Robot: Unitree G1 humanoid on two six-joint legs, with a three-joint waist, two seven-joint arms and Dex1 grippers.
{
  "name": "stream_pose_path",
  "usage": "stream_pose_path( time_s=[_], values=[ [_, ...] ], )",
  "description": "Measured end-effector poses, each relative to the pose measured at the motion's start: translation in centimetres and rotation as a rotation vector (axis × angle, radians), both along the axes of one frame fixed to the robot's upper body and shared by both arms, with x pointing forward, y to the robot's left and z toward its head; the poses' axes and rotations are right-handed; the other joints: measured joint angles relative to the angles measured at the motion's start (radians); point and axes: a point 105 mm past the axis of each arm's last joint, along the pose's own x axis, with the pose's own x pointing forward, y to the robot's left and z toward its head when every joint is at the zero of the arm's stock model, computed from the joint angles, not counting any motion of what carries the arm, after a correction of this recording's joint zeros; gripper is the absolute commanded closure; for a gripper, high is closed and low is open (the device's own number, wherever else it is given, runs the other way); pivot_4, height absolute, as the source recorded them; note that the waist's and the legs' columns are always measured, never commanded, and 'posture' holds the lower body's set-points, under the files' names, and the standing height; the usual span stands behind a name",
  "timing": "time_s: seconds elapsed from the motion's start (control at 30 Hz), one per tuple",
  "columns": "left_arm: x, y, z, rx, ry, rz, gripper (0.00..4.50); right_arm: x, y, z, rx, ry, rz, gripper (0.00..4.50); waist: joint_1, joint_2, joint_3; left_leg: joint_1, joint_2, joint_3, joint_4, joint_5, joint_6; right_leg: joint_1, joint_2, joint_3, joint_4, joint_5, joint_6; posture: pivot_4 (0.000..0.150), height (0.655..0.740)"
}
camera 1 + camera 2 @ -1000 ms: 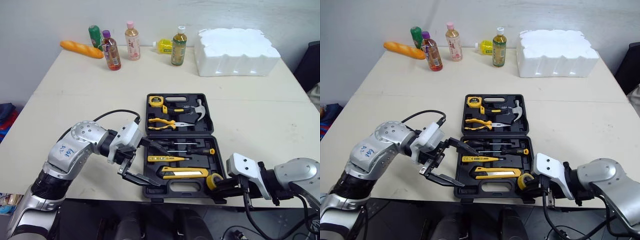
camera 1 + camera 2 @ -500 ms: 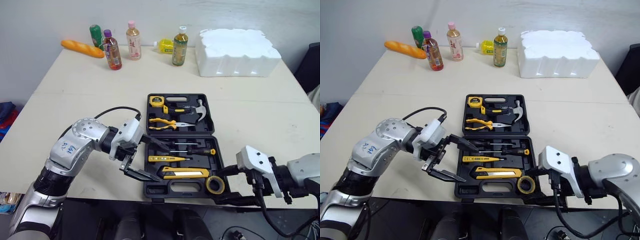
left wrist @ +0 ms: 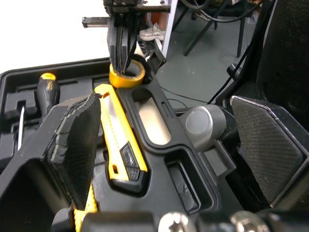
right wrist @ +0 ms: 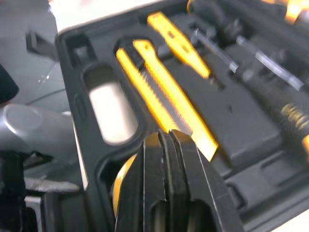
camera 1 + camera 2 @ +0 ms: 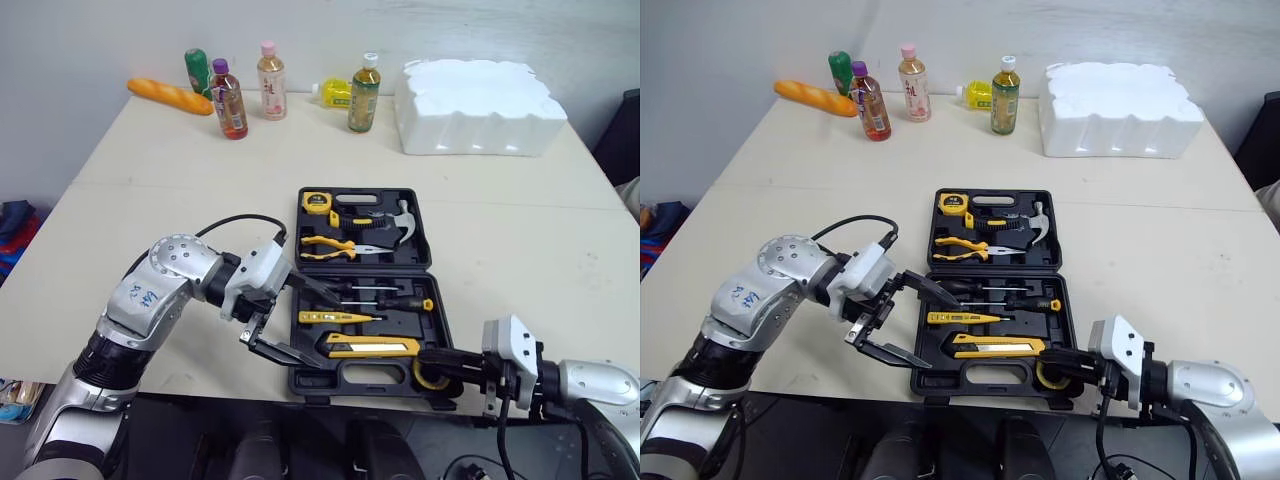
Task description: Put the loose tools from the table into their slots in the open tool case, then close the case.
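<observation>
The black tool case lies open near the table's front edge, holding a tape measure, pliers, a hammer, screwdrivers and a yellow utility knife. A yellow tape roll sits in the front right corner slot. My right gripper reaches in from the front right, shut, its tips touching the roll's rim. My left gripper is open at the case's front left corner, one finger over the tray and one along the front rim.
Several bottles and a bread loaf stand along the table's back edge. A white foam block sits at the back right. The case's front rim lies close to the table edge.
The right gripper let go of the tape roll, opened, then shut with its tips on the roll; its wrist drew back toward the table's front edge. The left gripper barely moved.
</observation>
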Motion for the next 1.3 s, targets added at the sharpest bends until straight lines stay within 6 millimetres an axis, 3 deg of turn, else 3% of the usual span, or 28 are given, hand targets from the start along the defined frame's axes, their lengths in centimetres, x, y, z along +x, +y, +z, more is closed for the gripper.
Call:
stream_pose_path(
  time_s=[0.3,0.47,0.67,0.8,0.93,1.03,1.1,1.2,1.27,1.3],
  values=[
    [0.3,-0.6,0.5,0.002,-0.038,-0.028,0.00,-0.7,-0.6,-1.5,-0.033,-0.029,-0.014,4.40,0.004,-0.002,-0.001,0.002,0.000,-0.002,0.000,0.000,0.000,0.004,0.000,0.000,-0.001,0.000,0.000,0.150,0.7355],
    [0.7,-0.3,0.3,0.015,-0.053,-0.020,0.00,-0.9,-1.4,-2.3,0.073,0.048,-0.081,4.40,0.004,-0.005,-0.003,0.013,0.002,-0.003,-0.002,-0.005,0.006,0.019,-0.003,-0.001,-0.008,0.000,0.000,0.150,0.7355],
    [1.0,-0.1,0.1,0.021,-0.052,-0.011,0.00,-1.0,-1.6,-2.2,0.079,0.072,-0.097,4.40,0.004,-0.006,-0.004,0.015,0.002,-0.003,-0.002,-0.009,0.011,0.021,-0.011,-0.001,-0.010,0.000,0.000,0.150,0.7355],
    [1.1,-0.1,-0.1,0.019,-0.052,0.003,0.00,-1.1,-1.4,-1.6,0.095,0.114,-0.112,4.40,0.003,-0.005,-0.003,0.014,0.001,-0.003,-0.002,-0.009,0.011,0.020,-0.016,-0.004,-0.009,0.000,0.000,0.150,0.7355],
    [2.5,1.0,-0.3,0.012,-0.043,0.120,0.00,-0.4,-2.0,1.7,0.132,0.096,-0.135,4.40,-0.001,-0.002,-0.001,0.013,0.000,-0.002,-0.002,-0.009,0.012,0.018,-0.016,-0.003,-0.008,0.001,0.001,0.150,0.7355],
    [4.1,3.3,-1.2,0.043,-0.040,0.267,0.90,2.2,-3.2,5.5,0.126,-0.015,-0.209,4.50,-0.010,0.000,0.000,0.013,0.000,-0.002,-0.003,-0.009,0.012,0.017,-0.016,-0.003,-0.007,0.001,0.001,0.150,0.7355],
    [5.1,5.0,-2.3,0.079,-0.024,0.355,1.88,3.5,-4.3,6.6,0.090,-0.040,-0.267,4.50,-0.007,0.000,0.000,0.013,0.000,-0.002,-0.004,-0.008,0.012,0.016,-0.016,-0.004,-0.008,0.000,0.000,0.150,0.7355],
    [6.0,6.6,-3.6,0.120,-0.003,0.445,3.31,4.8,-5.3,6.4,0.036,-0.037,-0.322,4.50,0.004,0.000,0.000,0.011,-0.001,-0.002,-0.006,-0.008,0.011,0.014,-0.016,-0.005,-0.009,-0.001,0.000,0.150,0.7355],
    [7.1,7.7,-4.1,0.129,-0.007,0.521,4.34,7.0,-6.0,6.2,-0.009,-0.045,-0.383,4.50,0.000,0.000,0.000,0.009,-0.001,-0.001,-0.003,-0.009,0.012,0.013,-0.017,-0.004,-0.009,0.000,0.001,0.150,0.7355],
    [8.0,8.2,-4.6,0.136,-0.008,0.576,4.48,8.3,-6.4,5.8,-0.041,-0.044,-0.418,4.50,-0.001,0.000,0.000,0.009,-0.003,0.000,-0.002,-0.008,0.014,0.013,-0.018,-0.005,-0.009,0.001,0.003,0.150,0.7355]
  ],
)
